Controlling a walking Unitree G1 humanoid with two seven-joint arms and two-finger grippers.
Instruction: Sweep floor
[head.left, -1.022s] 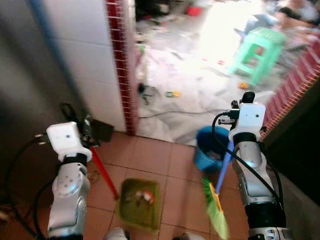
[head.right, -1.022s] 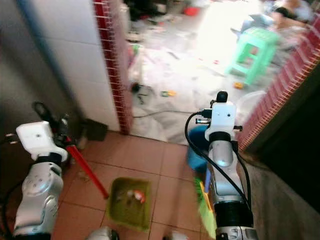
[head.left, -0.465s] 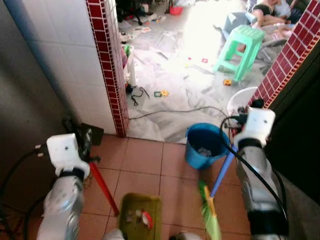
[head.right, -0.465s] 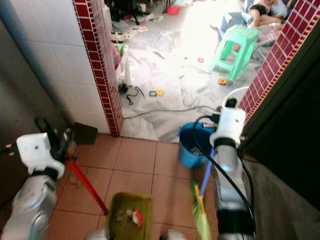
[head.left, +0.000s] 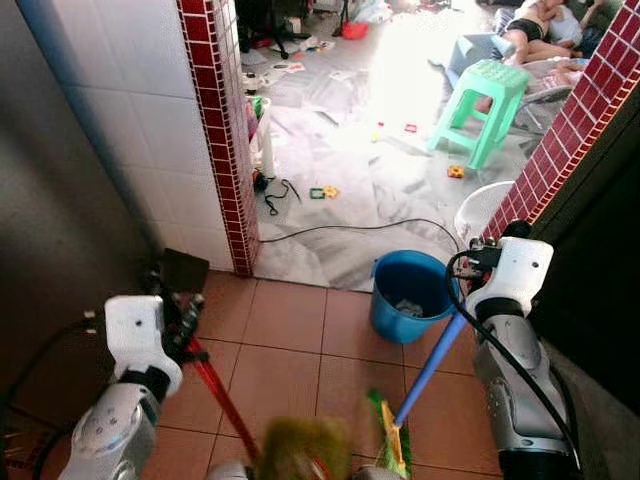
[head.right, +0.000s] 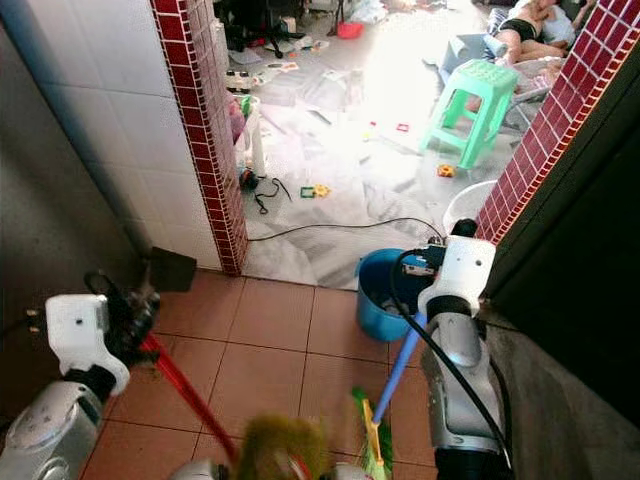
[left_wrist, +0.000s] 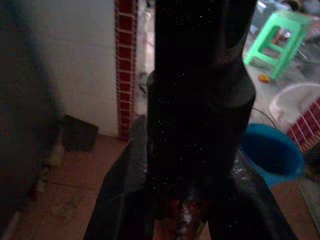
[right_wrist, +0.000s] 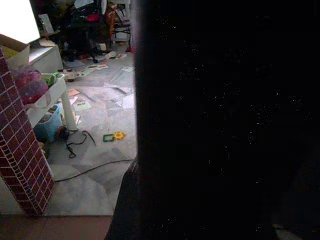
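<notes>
So my left gripper (head.left: 185, 322) is clamped on the red dustpan handle (head.left: 222, 398), which slants toward 5 o'clock to the blurry olive dustpan (head.left: 305, 447) at the bottom edge. My right gripper (head.left: 470, 300) is closed around the blue broom handle (head.left: 430, 368); its green bristles (head.left: 382, 448) sit on the terracotta tiles (head.left: 290, 330), just beside the pan. Blue bucket (head.left: 408, 296) stands at about 12 o'clock from the bristles.

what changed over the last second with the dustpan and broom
The camera view stayed about the same. The green dustpan on its red handle now sits blurred at the bottom edge, seemingly being lifted or swung. The left gripper keeps that handle; the right arm keeps the blue broom handle. The blue bucket stayed put.
</notes>
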